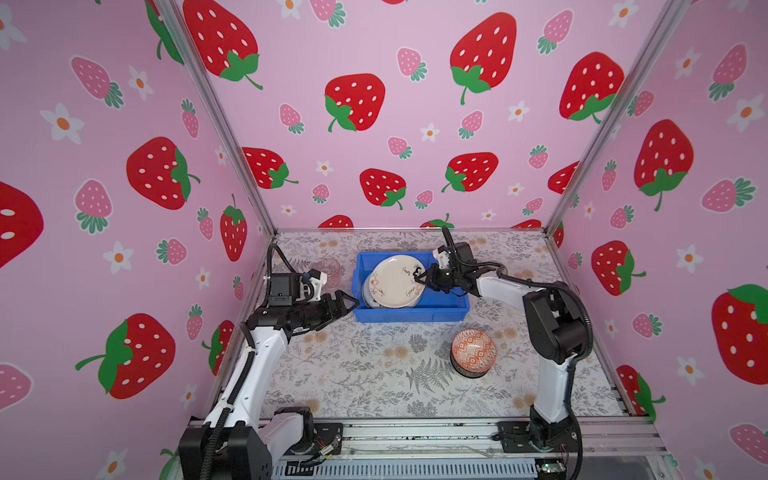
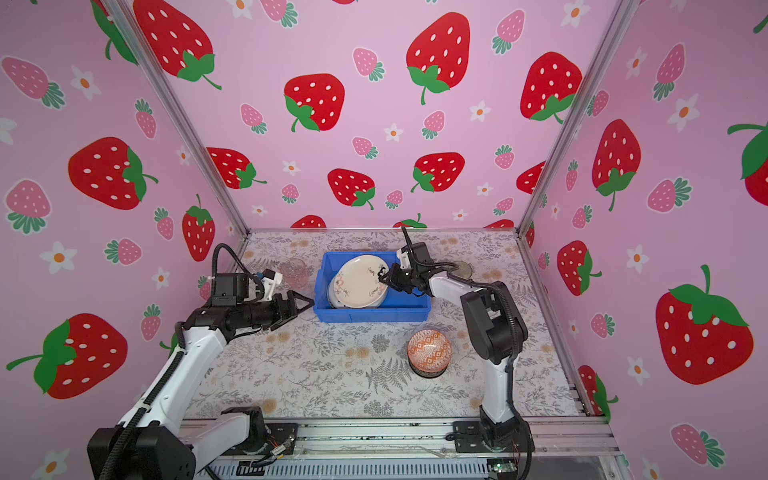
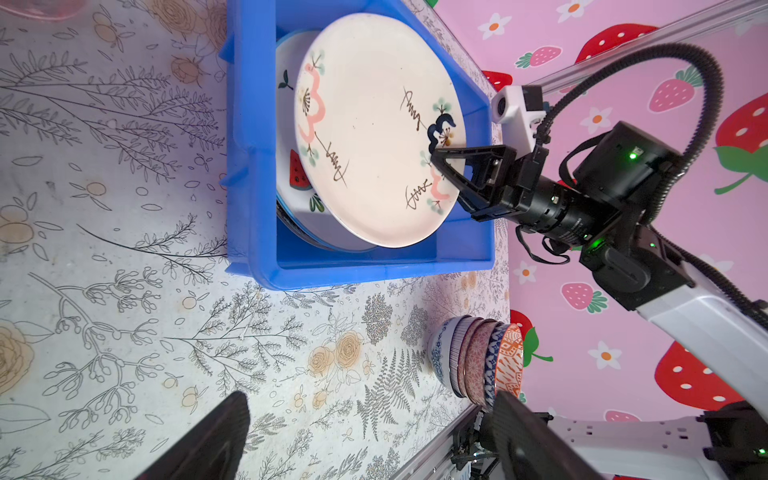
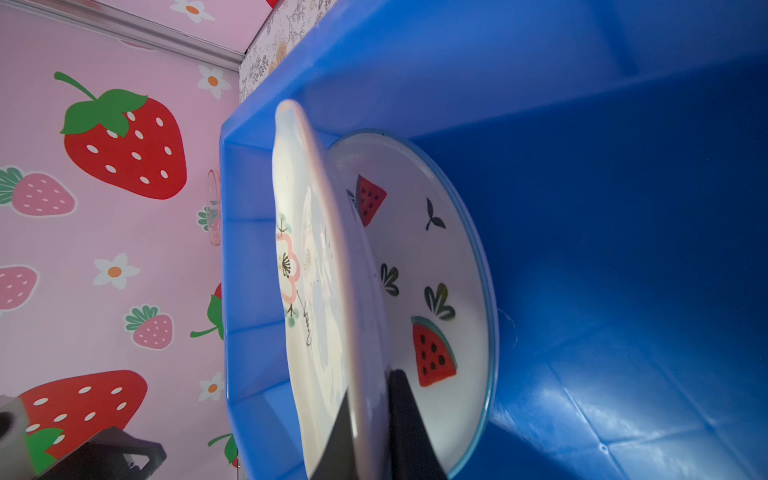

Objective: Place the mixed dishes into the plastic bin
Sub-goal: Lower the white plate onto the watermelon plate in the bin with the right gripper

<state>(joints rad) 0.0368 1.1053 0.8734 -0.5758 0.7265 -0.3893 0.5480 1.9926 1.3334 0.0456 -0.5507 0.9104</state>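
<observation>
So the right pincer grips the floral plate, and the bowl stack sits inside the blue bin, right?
No. The bowl stack sits on the table, outside the blue bin, as both top views show. The right pincer does grip the floral plate.

The left and middle of the plastic bin (image 1: 411, 316) were taken up by the cream floral plate (image 1: 392, 284), tilted over the watermelon plate (image 4: 419, 257) and pinched at its right edge by the right end effector (image 1: 420, 277). The right arm (image 1: 498, 286) crossed the bin's right rim. The left end effector (image 1: 347, 308), jaws spread, sat just beside the bin's left wall, with the pink cup (image 1: 329, 270) behind it. The front middle of the desk (image 1: 353, 374) lay open, apart from 1 stack of bowls (image 1: 473, 353) near the right arm.
</observation>
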